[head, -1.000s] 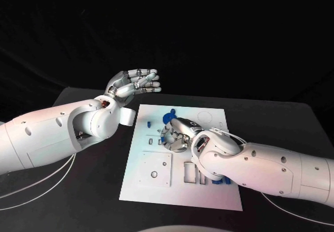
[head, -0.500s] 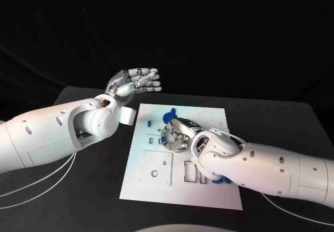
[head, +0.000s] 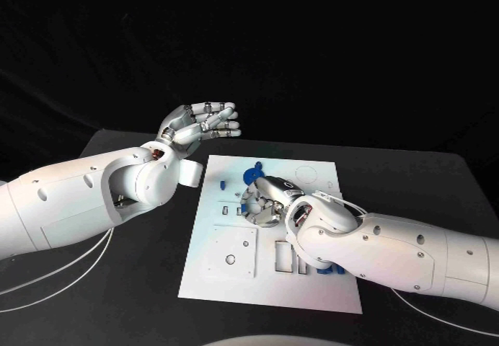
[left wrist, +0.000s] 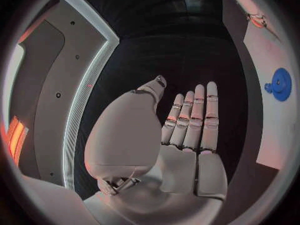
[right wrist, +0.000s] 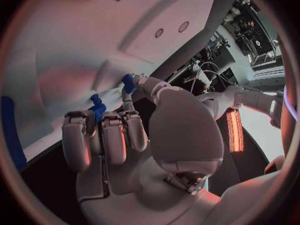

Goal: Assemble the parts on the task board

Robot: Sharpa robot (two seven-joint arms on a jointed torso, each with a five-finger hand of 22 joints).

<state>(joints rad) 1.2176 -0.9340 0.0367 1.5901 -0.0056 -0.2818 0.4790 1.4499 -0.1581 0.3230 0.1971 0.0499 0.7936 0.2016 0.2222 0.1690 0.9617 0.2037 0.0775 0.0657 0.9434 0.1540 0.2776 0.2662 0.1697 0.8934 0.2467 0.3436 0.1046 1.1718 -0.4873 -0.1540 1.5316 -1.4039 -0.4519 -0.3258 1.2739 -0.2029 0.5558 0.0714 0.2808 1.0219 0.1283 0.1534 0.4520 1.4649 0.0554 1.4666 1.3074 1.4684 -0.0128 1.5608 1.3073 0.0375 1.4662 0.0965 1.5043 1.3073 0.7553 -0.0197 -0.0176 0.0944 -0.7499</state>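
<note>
Change: almost none over the last second. Right hand (head: 266, 203) stays bent over the board (head: 322, 288) at mid-frame, fingers (right wrist: 103, 137) pressing a small blue part (right wrist: 97, 107) against the white surface; seating still in progress, by my judgement.
Left hand (head: 200, 122): remains raised, upper left of frame, off the board, fingers apart, holding nothing.
Blue gear (head: 253, 174): flat on the board's upper part, just above the right hand.
Held part: mostly hidden; long axis and heading cannot be told.

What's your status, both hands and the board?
Left hand open, raised beyond the board. Right hand down on the board, fingertips on a blue part. Blue gear just beyond it.
</note>
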